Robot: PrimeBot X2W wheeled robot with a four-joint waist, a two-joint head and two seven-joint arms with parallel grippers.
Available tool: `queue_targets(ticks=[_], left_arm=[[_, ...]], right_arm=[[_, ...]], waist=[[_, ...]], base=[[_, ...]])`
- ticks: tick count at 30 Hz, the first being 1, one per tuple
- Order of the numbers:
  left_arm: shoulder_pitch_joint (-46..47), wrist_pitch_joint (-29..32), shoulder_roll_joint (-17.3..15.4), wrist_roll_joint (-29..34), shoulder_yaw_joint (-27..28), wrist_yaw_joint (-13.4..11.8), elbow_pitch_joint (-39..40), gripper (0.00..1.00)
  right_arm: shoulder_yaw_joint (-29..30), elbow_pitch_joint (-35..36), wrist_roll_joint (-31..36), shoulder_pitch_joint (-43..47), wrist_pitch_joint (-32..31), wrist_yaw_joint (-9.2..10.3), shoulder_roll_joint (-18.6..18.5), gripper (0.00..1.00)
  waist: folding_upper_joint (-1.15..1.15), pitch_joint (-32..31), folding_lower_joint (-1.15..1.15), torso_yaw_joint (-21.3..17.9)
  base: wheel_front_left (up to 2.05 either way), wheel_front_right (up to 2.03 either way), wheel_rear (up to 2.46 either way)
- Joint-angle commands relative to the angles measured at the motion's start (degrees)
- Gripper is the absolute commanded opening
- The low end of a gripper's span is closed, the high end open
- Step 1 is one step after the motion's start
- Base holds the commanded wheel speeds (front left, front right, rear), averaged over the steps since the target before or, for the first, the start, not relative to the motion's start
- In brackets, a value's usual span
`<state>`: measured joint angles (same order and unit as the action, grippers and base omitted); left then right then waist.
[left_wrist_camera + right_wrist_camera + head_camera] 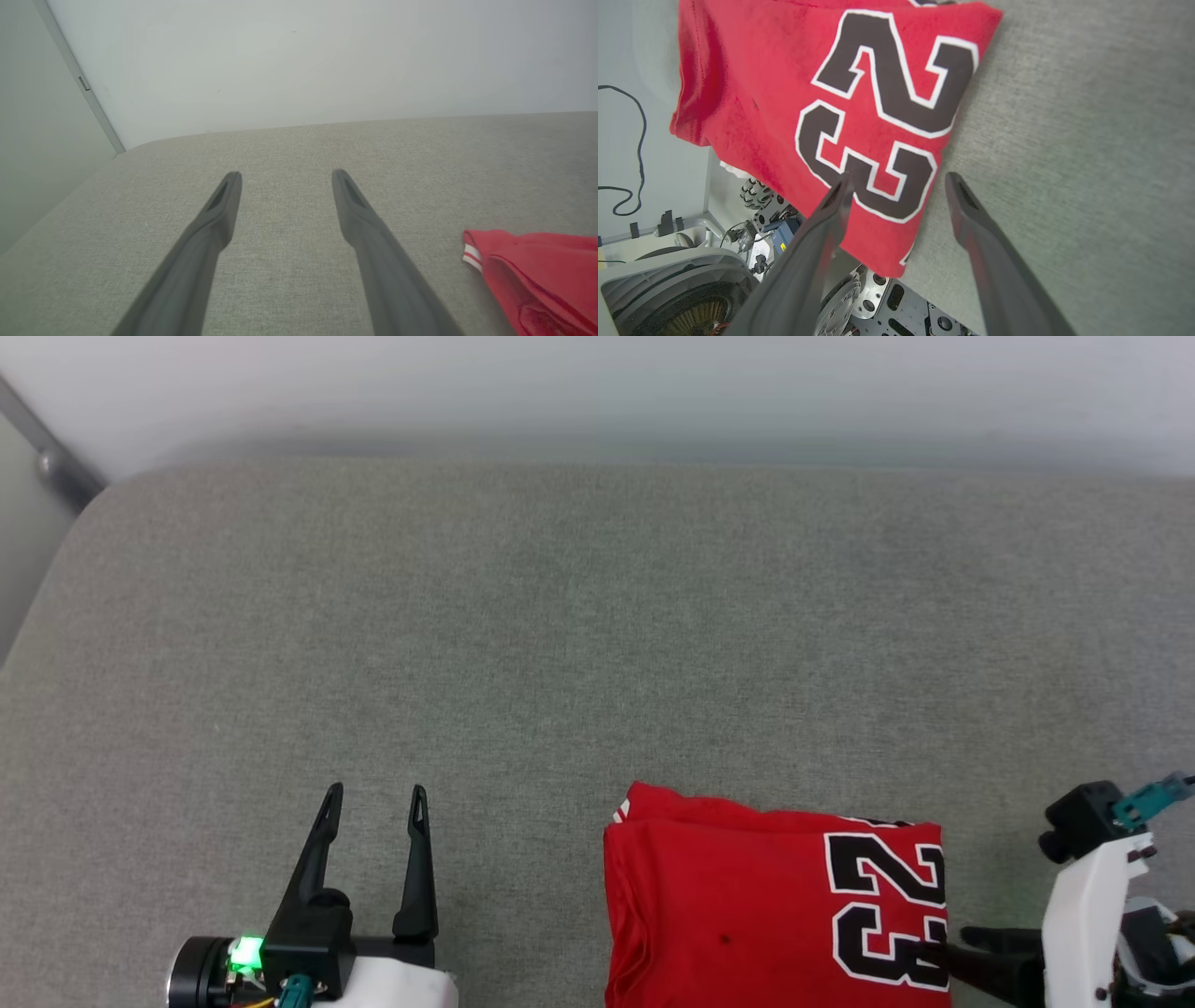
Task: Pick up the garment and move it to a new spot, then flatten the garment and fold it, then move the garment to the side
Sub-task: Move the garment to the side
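The garment [747, 905] is a folded red jersey lying at the near right of the grey table, with a black "23" outlined in white on top. In the right wrist view the garment [752, 70] overhangs the table's near edge a little. A striped sleeve edge of the garment [542, 270] shows in the left wrist view. My left gripper [373, 798] stands open to the left of it, apart from it and empty; its fingers [286, 179] spread over bare fabric. My right gripper [948, 947] is open at the jersey's right edge, fingers [897, 177] straddling that edge by the "3".
The table [560, 616] is a wide grey fabric surface with rounded far corners, backed by a pale wall [597, 392]. Below the near edge, the right wrist view shows my wheeled base [691, 280] and a dark cable [626, 140] on the floor.
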<state>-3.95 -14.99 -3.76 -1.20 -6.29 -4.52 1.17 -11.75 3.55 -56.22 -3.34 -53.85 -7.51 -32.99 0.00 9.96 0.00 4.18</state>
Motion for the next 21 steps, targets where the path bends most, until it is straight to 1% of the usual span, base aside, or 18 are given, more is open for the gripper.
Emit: queue_targets(ticks=[1,8,14,15,16,18,21], left_arm=[[1.1,-0.3,0.0,0.3,0.0,0.3,0.1,1.00],[3.6,-0.3,0.1,0.5,-0.8,0.5,-0.3,1.00],[4.4,-0.3,0.3,0.0,-0.9,0.2,-0.7,1.00],[4.3,-0.3,0.4,0.0,-0.9,0.2,-0.7,1.00],[4.2,-0.3,0.4,-0.1,-0.9,0.1,-0.8,1.00],[3.8,-0.3,0.4,-0.1,-0.8,0.0,-0.9,1.00],[3.1,-0.3,0.4,-0.2,-0.5,-0.1,-1.1,1.00]], right_arm=[[-0.7,-0.5,-0.3,-0.2,0.2,0.05,0.7,1.00],[-5.0,-4.4,-1.4,-2.7,0.5,0.05,3.2,1.00],[-8.8,-6.1,-1.9,-2.4,1.5,0.07,3.0,1.00],[-9.3,-5.8,-1.7,-2.7,2.2,0.07,2.7,0.42],[-9.6,-5.6,-1.6,-3.0,2.9,0.07,2.4,0.00],[-10.4,-5.3,-2.1,-3.7,3.6,0.07,1.7,0.00],[-11.1,-4.1,-1.6,-5.1,5.7,0.06,-0.4,0.00]], waist=[[0.00,1.6,0.00,0.7],[0.00,4.9,0.00,2.6],[0.00,5.9,0.00,4.0],[0.00,5.9,0.00,4.1],[0.00,5.8,0.00,4.1],[0.00,5.3,0.00,3.9],[0.00,4.1,0.00,3.2]], base=[[0.00,0.00,0.00],[0.00,0.00,0.00],[0.00,0.00,0.00],[0.00,0.00,0.00],[0.00,0.00,0.00],[0.00,0.00,0.00],[0.00,0.00,0.00]])
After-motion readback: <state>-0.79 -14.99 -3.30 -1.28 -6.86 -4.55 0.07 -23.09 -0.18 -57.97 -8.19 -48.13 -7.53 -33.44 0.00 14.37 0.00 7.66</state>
